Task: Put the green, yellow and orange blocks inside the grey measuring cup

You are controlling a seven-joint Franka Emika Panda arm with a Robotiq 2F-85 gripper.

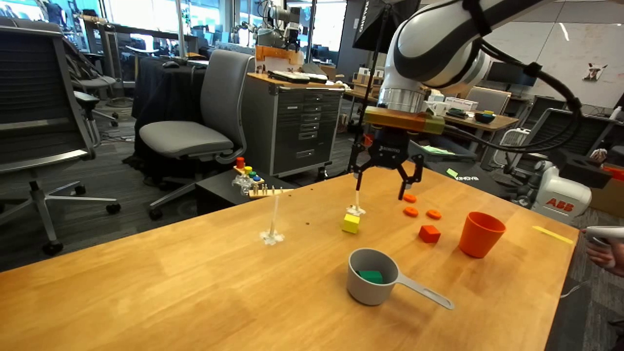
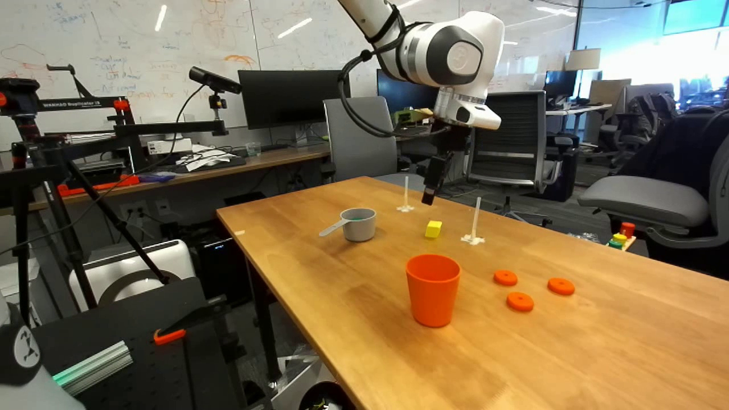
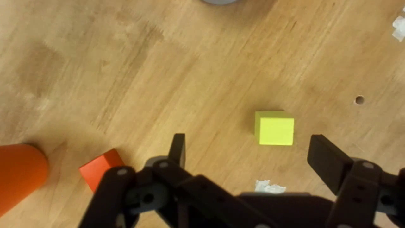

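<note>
In the wrist view, the yellow block [image 3: 276,130] lies below, between widely spread fingers [image 3: 329,162].

- The black gripper [image 1: 380,192] is carrying the name "ROBOTIQ" in an exterior view.
- A white robot arm [image 1: 560,189] is displaying "ABB" in red letters.
- "KINOVA" is standing out in white on a dark flat surface [image 1: 468,178].
- A black crossbar [image 2: 74,105] is bearing "WANHAO Duplicator", the ending too small to confirm.
- A whiteboard [image 2: 188,34] is bearing handwriting too faint to make out.
</note>
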